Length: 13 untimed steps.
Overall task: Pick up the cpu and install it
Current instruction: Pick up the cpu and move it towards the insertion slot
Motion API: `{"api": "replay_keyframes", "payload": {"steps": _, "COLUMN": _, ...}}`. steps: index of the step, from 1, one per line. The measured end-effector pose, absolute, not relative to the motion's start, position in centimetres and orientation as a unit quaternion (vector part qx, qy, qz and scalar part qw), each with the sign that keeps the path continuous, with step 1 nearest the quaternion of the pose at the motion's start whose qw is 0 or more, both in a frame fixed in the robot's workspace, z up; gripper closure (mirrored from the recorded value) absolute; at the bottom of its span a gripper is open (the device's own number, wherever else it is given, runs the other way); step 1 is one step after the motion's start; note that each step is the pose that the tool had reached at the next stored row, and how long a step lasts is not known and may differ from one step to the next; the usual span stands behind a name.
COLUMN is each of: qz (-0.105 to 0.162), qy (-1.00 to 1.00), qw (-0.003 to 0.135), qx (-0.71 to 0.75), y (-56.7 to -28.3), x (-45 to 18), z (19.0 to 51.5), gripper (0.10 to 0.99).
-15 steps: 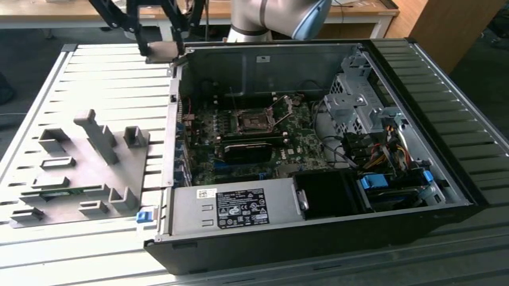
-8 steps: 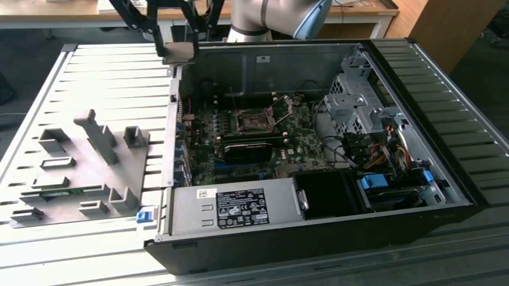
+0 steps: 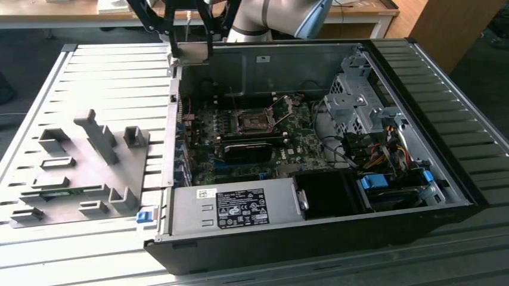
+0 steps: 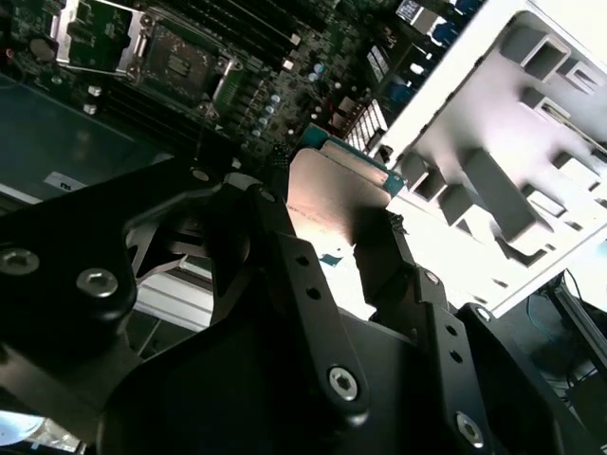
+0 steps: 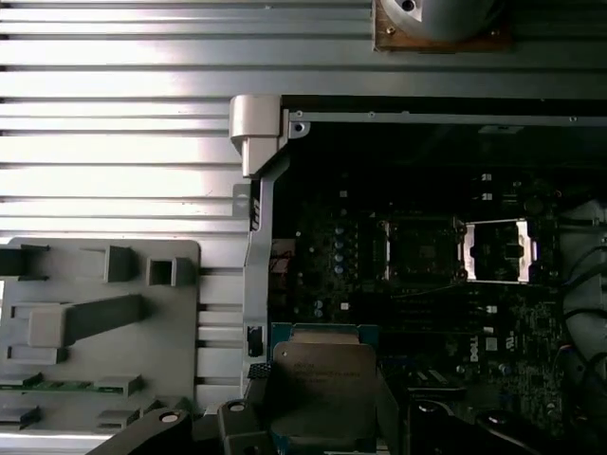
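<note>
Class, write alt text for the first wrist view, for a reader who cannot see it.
The gripper holds the cpu by two opposite edges, metal top facing the camera. Beyond it lies an open computer case with the motherboard's socket empty and its lid flipped open. Beside the case, a grey tray sits on a slatted table.

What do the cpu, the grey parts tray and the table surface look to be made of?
The cpu: silvery metal lid with a dull brushed sheen, over a green board rim. The parts tray: matte grey plastic, probably moulded or printed, judging by its even, glare-free surface. The table: ribbed metal, likely aluminium, with bright streaky reflections along the slats.
</note>
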<state>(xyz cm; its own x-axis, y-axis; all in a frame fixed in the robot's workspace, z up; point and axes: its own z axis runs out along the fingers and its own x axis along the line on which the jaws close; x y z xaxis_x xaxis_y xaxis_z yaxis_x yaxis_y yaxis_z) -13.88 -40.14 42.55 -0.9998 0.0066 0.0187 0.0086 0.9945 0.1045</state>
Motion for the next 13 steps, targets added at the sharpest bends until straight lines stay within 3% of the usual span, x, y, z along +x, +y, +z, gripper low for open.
{"api": "replay_keyframes", "payload": {"steps": 13, "qz": -0.052, "qy": -0.999, "qw": 0.009, "qx": -0.004, "y": -39.2, "x": -10.1, "z": 41.9, "gripper": 0.557}}
